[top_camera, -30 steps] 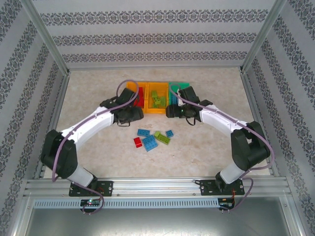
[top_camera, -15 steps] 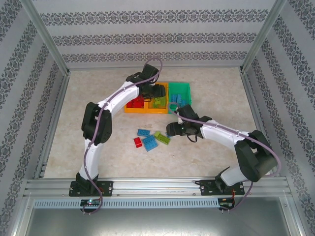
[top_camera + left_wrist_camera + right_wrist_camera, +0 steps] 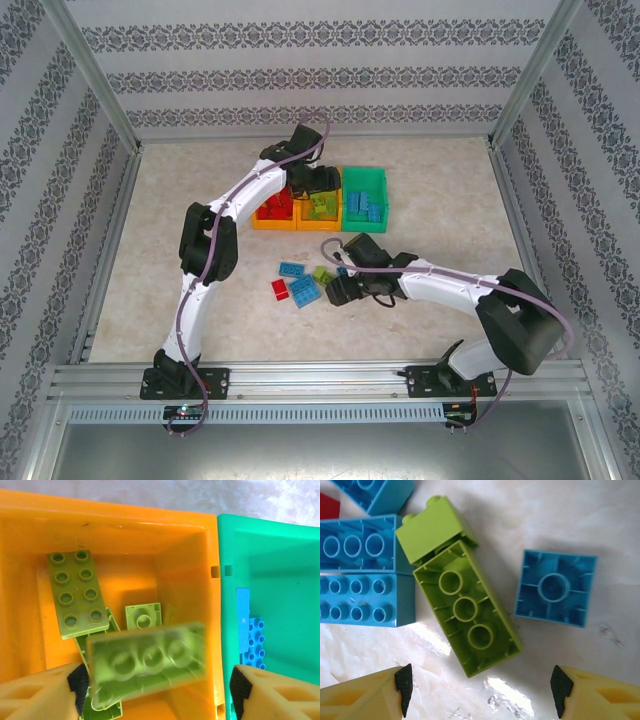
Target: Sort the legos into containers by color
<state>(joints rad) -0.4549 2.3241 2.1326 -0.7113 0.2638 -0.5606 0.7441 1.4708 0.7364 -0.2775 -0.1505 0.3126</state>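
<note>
**A:** Change since a second ago?

**B:** The left gripper [image 3: 159, 682] has swung from the near side of the left orange bin to directly above the middle one. Its fingers stand apart. A lime green brick [image 3: 150, 662] hangs blurred between them, apparently just released, over other lime bricks [image 3: 75, 592] lying in that bin.

**A:** And the right gripper [image 3: 480, 690]?

**B:** It has left the green bin [image 3: 270, 555] beside the middle orange bin and come down over the loose legos [image 3: 300, 285] on the near side. Its fingers are spread wide and hold nothing, straddling an upturned lime brick [image 3: 467, 610].

**A:** Meaning?

**B:** Probably one more lime piece is sorted, and the upturned one looks next.
</note>
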